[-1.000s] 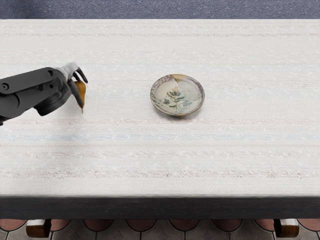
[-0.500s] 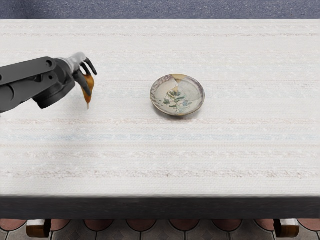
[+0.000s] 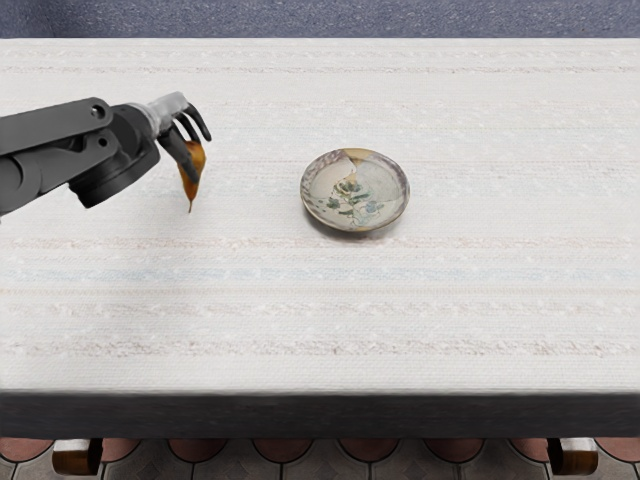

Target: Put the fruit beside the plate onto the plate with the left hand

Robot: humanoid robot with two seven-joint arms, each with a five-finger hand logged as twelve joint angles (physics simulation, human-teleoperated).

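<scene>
A small orange-brown fruit, tapering to a point at the bottom, hangs above the table in my left hand, whose dark fingers are curled around its top. The arm comes in from the left edge. A round ceramic plate with a green and gold pattern lies on the table to the right of the hand, well apart from the fruit. Nothing lies on the plate. My right hand does not show.
The white cloth-covered table spans the whole view, with its dark front edge near the bottom. Brown rounded shapes and tiled floor show below that edge.
My left hand has carried the fruit to the right and slightly up, closing some of the distance to the plate. The plate has not moved.
</scene>
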